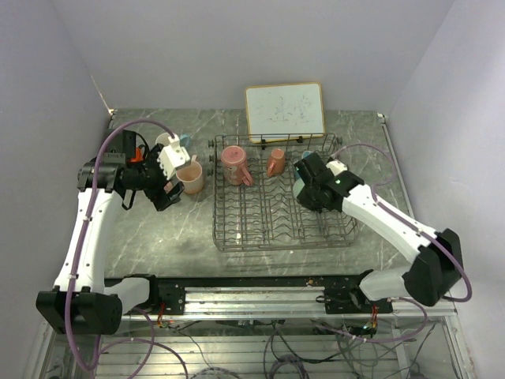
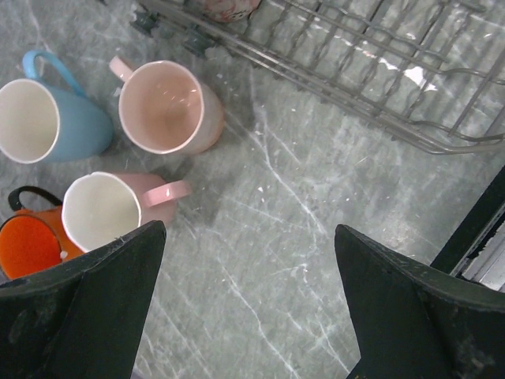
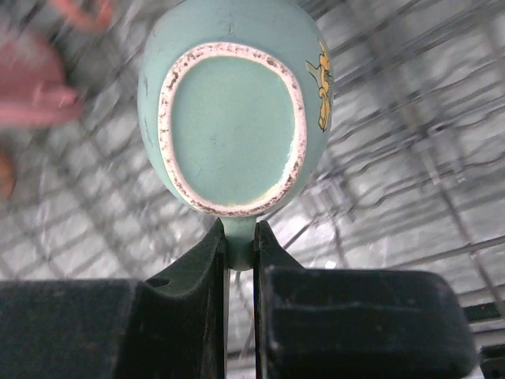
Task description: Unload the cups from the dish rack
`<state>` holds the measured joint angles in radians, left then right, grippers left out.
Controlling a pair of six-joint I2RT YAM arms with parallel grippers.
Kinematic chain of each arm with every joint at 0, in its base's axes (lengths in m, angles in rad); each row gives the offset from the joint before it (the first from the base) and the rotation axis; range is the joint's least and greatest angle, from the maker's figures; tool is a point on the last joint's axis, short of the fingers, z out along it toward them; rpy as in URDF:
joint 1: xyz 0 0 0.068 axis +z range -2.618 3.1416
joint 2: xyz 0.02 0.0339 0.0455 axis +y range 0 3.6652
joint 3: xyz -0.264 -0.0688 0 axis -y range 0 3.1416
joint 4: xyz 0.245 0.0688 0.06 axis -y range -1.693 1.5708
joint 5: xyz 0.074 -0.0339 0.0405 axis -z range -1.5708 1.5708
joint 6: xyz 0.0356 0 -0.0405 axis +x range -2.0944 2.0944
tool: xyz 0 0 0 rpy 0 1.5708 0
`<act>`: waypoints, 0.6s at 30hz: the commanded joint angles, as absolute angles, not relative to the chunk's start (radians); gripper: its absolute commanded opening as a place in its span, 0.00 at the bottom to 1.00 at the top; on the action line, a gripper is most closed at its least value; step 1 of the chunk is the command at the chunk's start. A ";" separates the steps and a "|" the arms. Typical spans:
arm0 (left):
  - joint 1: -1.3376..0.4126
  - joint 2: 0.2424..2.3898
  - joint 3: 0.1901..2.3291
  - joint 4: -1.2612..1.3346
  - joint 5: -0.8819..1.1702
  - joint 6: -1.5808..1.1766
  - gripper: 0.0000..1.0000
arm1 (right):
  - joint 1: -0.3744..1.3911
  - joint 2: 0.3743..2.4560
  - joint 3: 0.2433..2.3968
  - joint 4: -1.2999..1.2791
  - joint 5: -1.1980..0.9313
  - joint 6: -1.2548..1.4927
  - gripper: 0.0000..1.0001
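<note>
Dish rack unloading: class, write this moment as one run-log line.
left gripper: open, beside four unloaded cups | right gripper: shut on teal cup | dish rack: three cups inside

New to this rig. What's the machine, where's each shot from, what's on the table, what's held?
Two robot arms are bolted at the near edge of a table, each with a two-finger gripper. One picture looks down from above and behind; the other two are wrist cameras. On it sits a wire dish rack holding a pink mug, a salmon mug and a blue mug, a whiteboard behind it. The left gripper is open and empty, near a light blue mug, a peach mug, a pale pink mug and an orange mug on the table. The right gripper is shut on the handle of a teal mug, over the rack.
</note>
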<state>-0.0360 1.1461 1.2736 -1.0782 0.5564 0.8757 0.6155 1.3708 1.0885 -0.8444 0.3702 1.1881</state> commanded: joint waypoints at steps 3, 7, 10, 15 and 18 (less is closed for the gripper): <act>-0.029 1.092 1.203 -1.060 0.723 0.950 0.99 | 0.741 1.270 1.118 -0.718 0.072 1.027 0.00; -0.028 1.055 1.176 -1.030 0.802 0.964 0.99 | 0.800 1.264 1.122 -0.498 -0.150 1.025 0.00; -0.028 1.035 1.179 -1.027 0.846 0.973 0.99 | 0.824 1.305 1.143 -0.339 -0.309 1.051 0.00; -0.028 1.006 1.185 -1.029 0.880 0.965 1.00 | 0.834 1.370 1.123 -0.025 -0.519 1.172 0.00; -0.028 0.981 1.171 -1.004 0.886 0.948 0.98 | 0.840 1.396 1.095 0.156 -0.597 1.277 0.00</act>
